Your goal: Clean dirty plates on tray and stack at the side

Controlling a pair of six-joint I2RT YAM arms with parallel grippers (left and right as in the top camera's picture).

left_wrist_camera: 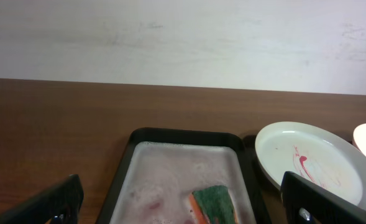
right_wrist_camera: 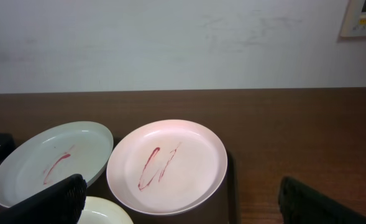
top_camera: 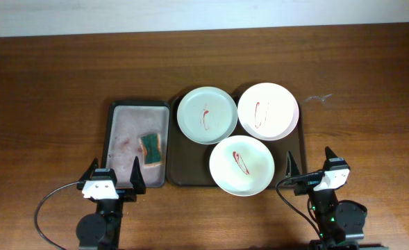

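Three plates sit on the dark brown tray [top_camera: 183, 153], each with a red sauce smear: a mint-green plate [top_camera: 206, 114] at the back left, a pinkish-white plate [top_camera: 267, 110] at the back right, a white plate [top_camera: 241, 165] at the front. My left gripper [top_camera: 114, 182] is open and empty near the table's front edge, in front of the smaller tray. My right gripper [top_camera: 308, 170] is open and empty at the brown tray's front right corner. The left wrist view shows the mint plate [left_wrist_camera: 319, 162]; the right wrist view shows the mint plate [right_wrist_camera: 52, 162], the pinkish plate [right_wrist_camera: 167, 165] and the white plate's rim [right_wrist_camera: 105, 211].
A smaller black tray with a pale, soapy pinkish interior [top_camera: 128, 128] stands left of the brown tray and holds a green and orange sponge [top_camera: 151, 148], also in the left wrist view [left_wrist_camera: 210, 202]. Bare wooden table [top_camera: 44, 104] surrounds both trays. A pale wall lies behind.
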